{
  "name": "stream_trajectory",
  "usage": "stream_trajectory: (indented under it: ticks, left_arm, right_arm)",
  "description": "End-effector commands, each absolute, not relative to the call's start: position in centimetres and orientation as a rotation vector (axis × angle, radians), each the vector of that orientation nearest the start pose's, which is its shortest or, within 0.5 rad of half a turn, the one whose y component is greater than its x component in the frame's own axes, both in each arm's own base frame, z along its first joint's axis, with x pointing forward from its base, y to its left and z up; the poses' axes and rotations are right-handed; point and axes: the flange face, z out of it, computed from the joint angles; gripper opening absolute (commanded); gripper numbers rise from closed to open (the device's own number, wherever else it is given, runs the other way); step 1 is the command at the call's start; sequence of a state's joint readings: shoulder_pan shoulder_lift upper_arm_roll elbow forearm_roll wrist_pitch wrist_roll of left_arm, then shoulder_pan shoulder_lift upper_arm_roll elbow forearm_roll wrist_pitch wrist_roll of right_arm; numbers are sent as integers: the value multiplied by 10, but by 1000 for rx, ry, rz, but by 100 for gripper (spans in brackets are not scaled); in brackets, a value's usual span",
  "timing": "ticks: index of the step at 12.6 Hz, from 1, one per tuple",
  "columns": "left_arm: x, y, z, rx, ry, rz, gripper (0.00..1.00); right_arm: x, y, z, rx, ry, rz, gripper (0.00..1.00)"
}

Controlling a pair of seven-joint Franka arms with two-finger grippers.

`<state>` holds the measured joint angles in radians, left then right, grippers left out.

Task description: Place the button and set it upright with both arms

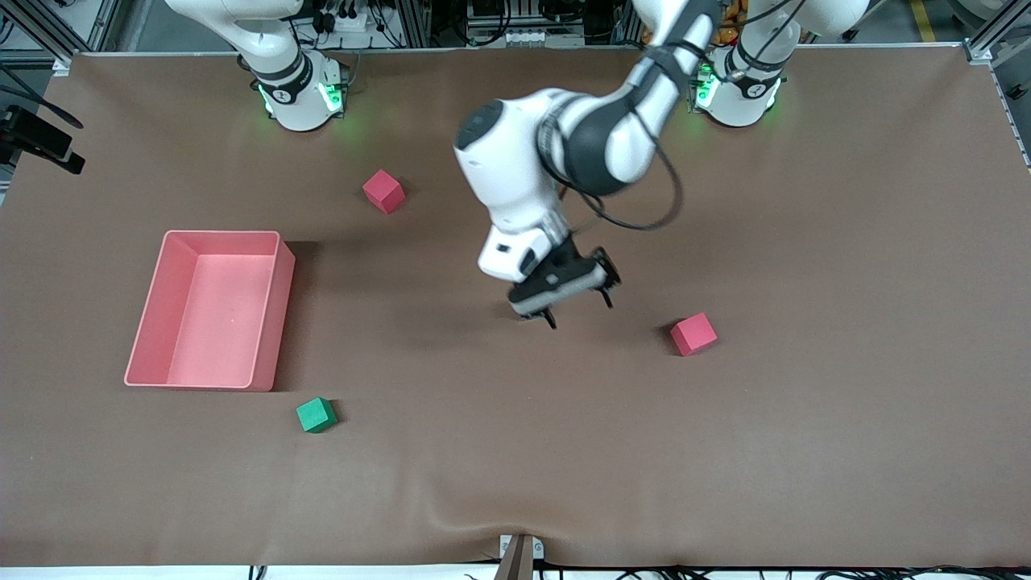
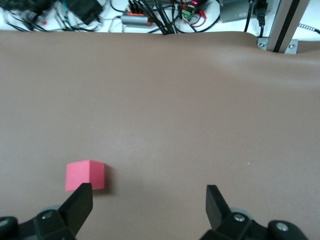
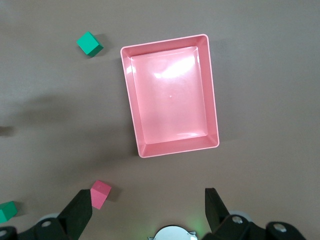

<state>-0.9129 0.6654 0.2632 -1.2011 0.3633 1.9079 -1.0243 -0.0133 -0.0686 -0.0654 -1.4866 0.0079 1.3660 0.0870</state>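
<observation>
Hunting blind: your open left hand (image 1: 577, 304) (right hand (image 3: 145, 210) open too) may grab the cube (image 1: 693, 333); no button visible.

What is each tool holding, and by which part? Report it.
Nothing is held. The left tool hangs open over bare table beside a red cube; the right tool is open, high above the pink tray.

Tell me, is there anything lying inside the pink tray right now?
No. In the right wrist view the pink tray shows only its bare glossy floor, and the green cube sits on the table outside it.
</observation>
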Motion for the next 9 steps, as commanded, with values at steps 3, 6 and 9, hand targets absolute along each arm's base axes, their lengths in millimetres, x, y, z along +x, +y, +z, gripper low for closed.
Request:
stream_trajectory:
  ticks: [3, 6, 9]
  left_arm:
    - [656, -351, 452, -2961, -125, -473, 100]
    - [692, -269, 473, -3064, -55, -443, 100]
    - [709, -207, 490, -3227, -157, -403, 100]
  right_arm:
    - [509, -40, 682, -3132, 269, 87, 100]
    - [511, -36, 680, -3133, 259, 89, 100]
    - [511, -36, 680, -3133, 259, 87, 100]
